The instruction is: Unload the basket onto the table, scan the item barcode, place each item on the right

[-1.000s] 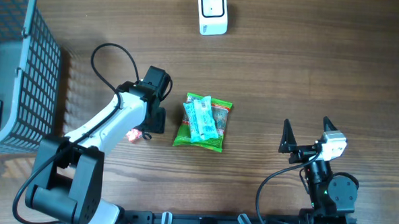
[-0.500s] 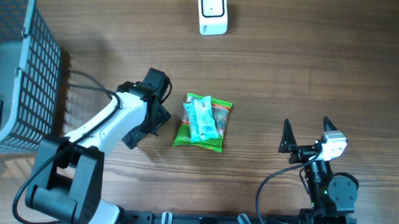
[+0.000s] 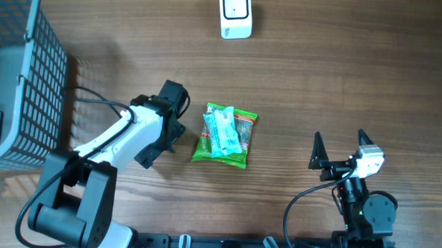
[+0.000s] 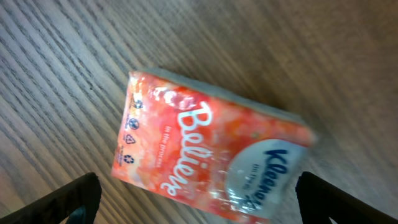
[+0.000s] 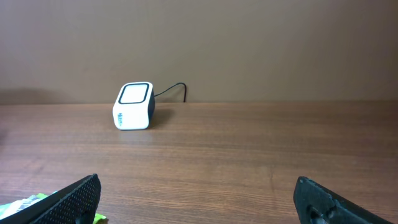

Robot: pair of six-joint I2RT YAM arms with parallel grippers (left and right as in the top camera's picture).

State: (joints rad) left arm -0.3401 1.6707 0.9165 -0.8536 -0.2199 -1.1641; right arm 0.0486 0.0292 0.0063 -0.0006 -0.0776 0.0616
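Tissue pack (image 4: pixel 208 155) lay flat on the table (image 3: pixel 320 76), left of its middle, near the snack bag (image 3: pixel 225 136). No barcode showed on the upper face. Left gripper (image 4: pixel 200 198) hung over it, jaws wide apart, touching nothing. Right gripper (image 3: pixel 340 137) was spread open too, idle by the near edge. Best bet was to pinch across the short width, gently since it looked soft, then turn the hidden face to the scanner (image 3: pixel 235 14) at the far edge.
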